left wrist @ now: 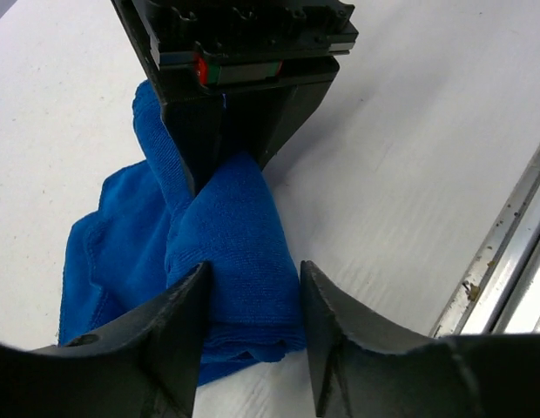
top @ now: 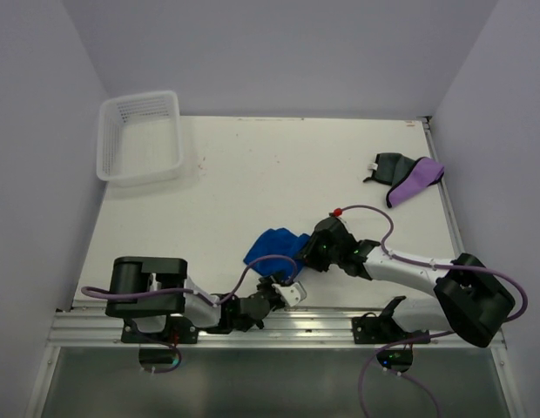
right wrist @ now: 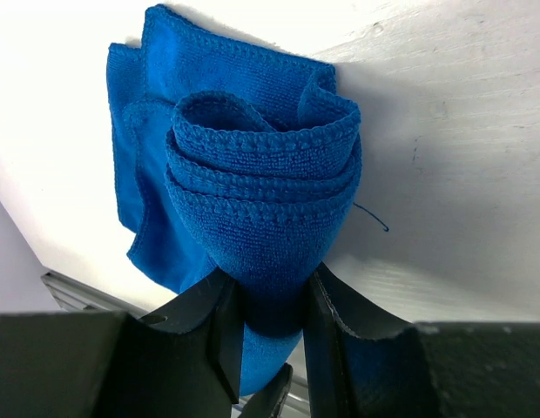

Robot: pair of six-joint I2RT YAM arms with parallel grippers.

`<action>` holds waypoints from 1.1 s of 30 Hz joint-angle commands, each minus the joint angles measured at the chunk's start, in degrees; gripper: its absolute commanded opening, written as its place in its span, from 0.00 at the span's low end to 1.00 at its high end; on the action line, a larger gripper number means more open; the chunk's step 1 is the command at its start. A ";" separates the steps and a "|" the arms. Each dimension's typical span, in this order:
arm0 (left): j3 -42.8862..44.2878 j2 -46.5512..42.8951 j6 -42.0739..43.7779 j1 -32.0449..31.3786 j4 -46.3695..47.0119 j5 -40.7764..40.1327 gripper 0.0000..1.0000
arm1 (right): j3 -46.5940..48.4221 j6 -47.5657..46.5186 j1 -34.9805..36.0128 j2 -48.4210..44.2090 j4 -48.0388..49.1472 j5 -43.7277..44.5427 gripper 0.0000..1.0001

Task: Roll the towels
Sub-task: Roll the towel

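Observation:
The blue towel (top: 272, 244) lies near the table's front middle, partly wound into a roll with a loose flap spread to the left. My right gripper (top: 307, 254) is shut on one end of the roll (right wrist: 261, 174), its jaws (right wrist: 272, 283) pinching the coiled layers. My left gripper (top: 286, 284) comes from the front, and its fingers (left wrist: 253, 270) are closing around the roll's other end (left wrist: 231, 235). In the left wrist view the right gripper (left wrist: 244, 52) stands just behind the towel. The purple towel (top: 416, 181) and dark grey towel (top: 389, 165) lie together at the far right.
A white mesh basket (top: 139, 98) stands at the back left corner. A metal rail (top: 322, 322) runs along the table's front edge close behind the left gripper. White walls close the table in on three sides.

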 commanded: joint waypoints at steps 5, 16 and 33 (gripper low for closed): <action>4.44 2.41 -6.87 1.48 -4.03 5.27 0.43 | 0.51 -1.00 -1.01 -1.51 -3.87 -0.25 0.09; 8.04 5.48 -20.56 0.08 -10.53 5.80 0.31 | 0.86 -1.79 -2.85 -3.01 -6.16 -0.16 0.15; -3.46 2.67 -43.78 3.24 6.94 12.65 0.00 | 1.13 -1.52 -4.43 -2.04 -9.76 0.36 0.45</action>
